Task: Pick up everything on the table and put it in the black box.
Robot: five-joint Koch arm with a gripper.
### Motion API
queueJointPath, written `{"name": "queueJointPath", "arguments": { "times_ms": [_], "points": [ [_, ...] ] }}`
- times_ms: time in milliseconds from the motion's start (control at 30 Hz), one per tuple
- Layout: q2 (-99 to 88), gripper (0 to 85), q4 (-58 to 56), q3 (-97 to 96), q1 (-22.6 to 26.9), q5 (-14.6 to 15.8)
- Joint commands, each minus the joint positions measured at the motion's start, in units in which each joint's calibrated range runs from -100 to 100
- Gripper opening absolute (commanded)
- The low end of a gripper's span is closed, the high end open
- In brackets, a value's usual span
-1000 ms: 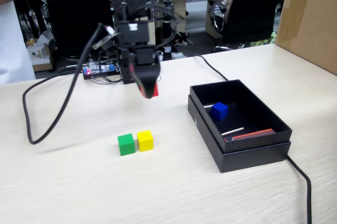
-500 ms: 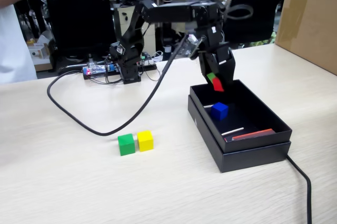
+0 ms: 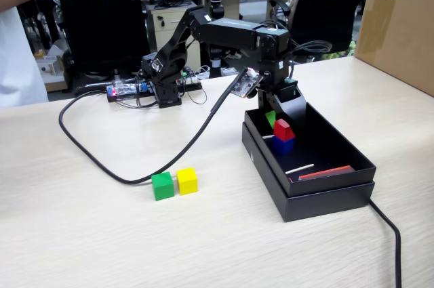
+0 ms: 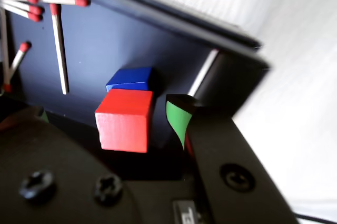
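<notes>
**Red cube over blue, inside the box**

The black gripper [image 3: 279,113] hangs inside the shallow matte black cardboard box [image 3: 339,196], jaws spread and gripping nothing — the small red cube [image 4: 125,120] rests on the blue cube [image 4: 131,79]. Green cube [image 3: 163,186] and yellow cube [image 3: 187,181] sit close together on the pale wooden table [image 3: 81,234].

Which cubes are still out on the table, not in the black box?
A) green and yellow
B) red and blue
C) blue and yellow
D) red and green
A: in the fixed view the green cube and yellow cube sit side by side on the table, while the red cube sits on the blue cube inside the black box.
</notes>
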Motion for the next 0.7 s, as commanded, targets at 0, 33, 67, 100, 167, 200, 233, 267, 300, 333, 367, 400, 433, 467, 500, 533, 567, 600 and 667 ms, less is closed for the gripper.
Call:
{"name": "queueJointPath", "arguments": {
  "times_ms": [0, 33, 67, 100, 167, 200, 233, 267, 300, 333, 367, 400, 433, 467, 500, 533, 567, 600, 667],
  "points": [
    [-16.92, 45.6, -1.29, -0.37, -1.47, -0.15],
    [-23.80, 45.6, -1.29, -2.36, -2.88, -0.54],
    [-30.34, 45.5, -1.29, -5.08, -4.69, -1.47],
    [-33.09, 45.5, -1.21, -6.35, -5.81, -2.10],
    [-36.77, 45.5, -1.29, -8.52, -8.25, -3.61],
    [-38.60, 45.5, -1.21, -10.25, -11.18, -5.18],
    [-38.83, 45.5, -1.21, -10.88, -12.65, -6.15],
    [-38.72, 45.5, -1.21, -11.61, -14.02, -7.13],
    [-38.37, 45.9, -1.12, -12.24, -15.43, -8.01],
    [-37.34, 46.9, -1.12, -12.51, -16.61, -8.79],
    [-35.96, 48.0, -1.12, -12.60, -17.73, -9.57],
    [-34.59, 48.0, -1.12, -12.42, -18.71, -10.16],
    [-32.98, 48.0, -1.03, -12.24, -19.68, -10.65],
    [-31.14, 48.1, -1.03, -11.88, -20.56, -11.33],
    [-29.31, 48.1, -1.03, -11.34, -21.39, -12.11],
    [-27.36, 48.1, -1.03, -10.79, -22.12, -12.84],
    [-25.29, 48.0, -1.03, -10.07, -22.81, -13.48],
    [-22.88, 48.1, -0.86, -9.52, -23.39, -14.07],
    [-18.29, 48.0, 0.09, -8.07, -24.37, -14.85]
  ]
}}
